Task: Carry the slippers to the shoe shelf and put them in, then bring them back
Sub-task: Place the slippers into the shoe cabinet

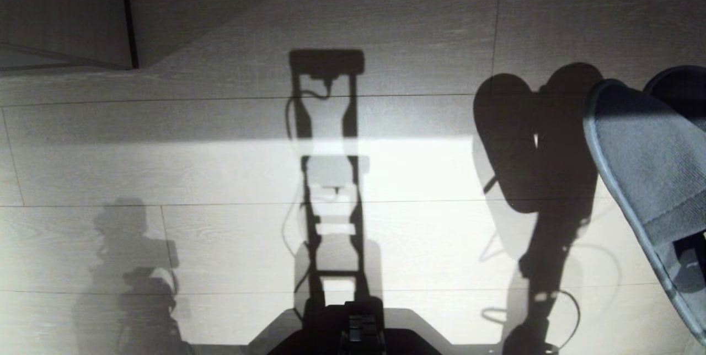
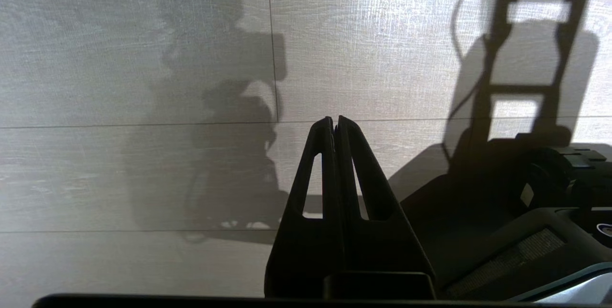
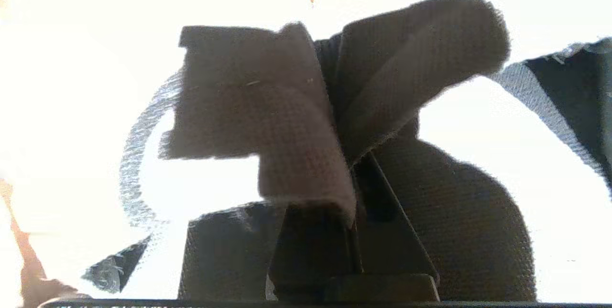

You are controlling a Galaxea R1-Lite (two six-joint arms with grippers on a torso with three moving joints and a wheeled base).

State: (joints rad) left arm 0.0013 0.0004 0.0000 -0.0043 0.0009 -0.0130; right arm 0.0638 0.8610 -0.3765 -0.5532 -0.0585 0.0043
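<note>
The blue-grey slippers (image 1: 640, 162) hang in the air at the right edge of the head view, well above the floor. The near one shows its fabric surface, and the toe of the second slipper (image 1: 684, 87) peeks out behind it. In the right wrist view my right gripper (image 3: 351, 174) is shut on the bunched fabric uppers of the slippers (image 3: 267, 107), with its fingertips buried in the cloth. My left gripper (image 2: 334, 121) is parked low beside the base, shut and empty. The shoe shelf is out of view.
Pale wood-grain floor (image 1: 231, 173) spreads ahead, crossed by shadows of my arms and mast. A pale wood-grain furniture panel (image 1: 60, 7) with a dark edge stands at the far left. My dark base (image 1: 353, 333) fills the bottom centre.
</note>
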